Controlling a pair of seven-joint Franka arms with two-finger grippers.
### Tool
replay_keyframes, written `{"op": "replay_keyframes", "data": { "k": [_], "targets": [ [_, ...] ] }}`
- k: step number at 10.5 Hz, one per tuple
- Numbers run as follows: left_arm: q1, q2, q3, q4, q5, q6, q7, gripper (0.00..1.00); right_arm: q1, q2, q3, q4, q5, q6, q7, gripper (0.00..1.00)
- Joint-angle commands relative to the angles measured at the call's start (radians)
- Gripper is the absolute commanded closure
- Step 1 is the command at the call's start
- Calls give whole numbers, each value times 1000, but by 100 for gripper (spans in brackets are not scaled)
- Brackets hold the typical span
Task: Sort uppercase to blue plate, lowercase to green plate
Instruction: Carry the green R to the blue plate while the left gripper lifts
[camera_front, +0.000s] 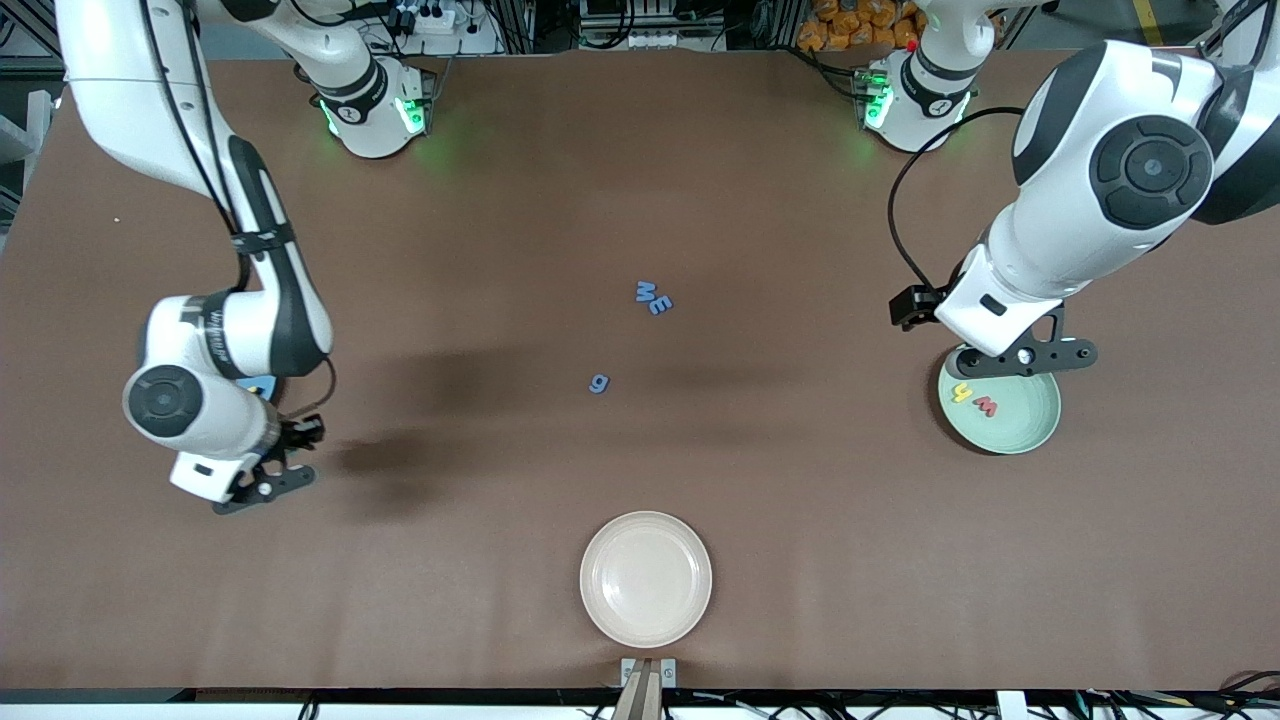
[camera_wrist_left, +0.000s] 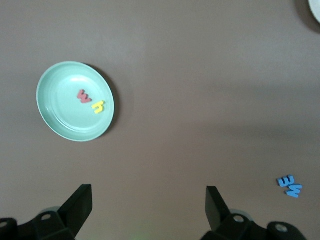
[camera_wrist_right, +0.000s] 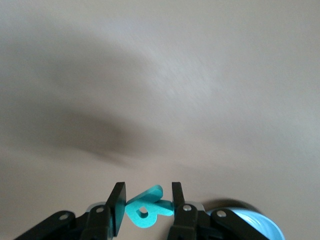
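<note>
Beside the blue plate (camera_wrist_right: 260, 225) at the right arm's end of the table, the right gripper (camera_wrist_right: 148, 207) pinches the teal R (camera_wrist_right: 146, 209) in its jaws. The left gripper (camera_wrist_left: 149, 210) hangs wide open, empty, over bare table beside the green plate (camera_front: 1030, 425) holding yellow h (camera_front: 962, 392) and red w (camera_front: 985, 405).

On the brown table (camera_front: 700, 180), a blue M (camera_front: 645, 291) and a blue E-like letter (camera_front: 659, 305) lie touching near the middle, with a blue g (camera_front: 599, 383) nearer the camera. A cream plate (camera_front: 646, 578) sits close to the camera edge. The green plate (camera_front: 1003, 410), at the left arm's end, holds a yellow h (camera_front: 962, 392) and a red w (camera_front: 985, 405). The left gripper (camera_front: 1030, 357) hangs over bare table beside that plate. The right gripper (camera_front: 262, 487) is at the right arm's end, where a sliver of the blue plate (camera_front: 262, 385) shows under the arm.
</note>
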Motion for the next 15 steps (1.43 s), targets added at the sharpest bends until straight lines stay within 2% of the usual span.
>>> {"op": "replay_keyframes", "data": {
  "k": [1, 3, 5, 7, 9, 11, 13, 14, 15],
  "targets": [
    [20, -191, -1, -269, -40, 182, -6, 0, -36, -41, -60, -77, 100, 17, -212, 67],
    [14, -204, -13, -289, -117, 200, -12, 0, -95, -41, -73, -120, 135, 27, -334, 67],
    [-6, -187, -21, -289, -123, 208, -13, 0, -154, -46, -88, -169, 141, 63, -476, 63],
    [-40, -167, -21, -278, -143, 212, -20, 0, -193, -65, -97, -240, 191, 95, -570, 64],
    [-46, -141, -22, -273, -140, 212, -29, 0, -203, -98, -100, -335, 195, 169, -605, 64],
    [-58, -126, -22, -246, -145, 212, -71, 0, -206, -102, -99, -367, 196, 169, -630, 63],
    [-109, -79, -24, -232, -122, 232, -199, 0, -209, -115, -99, -392, 202, 162, -655, 63],
    [-133, -60, -26, -232, -123, 260, -276, 0, -209, -113, -99, -393, 217, 163, -656, 57],
    [-176, -22, -26, -226, -119, 280, -379, 0, -209, -110, -97, -395, 228, 162, -655, 46]
  ]
}}
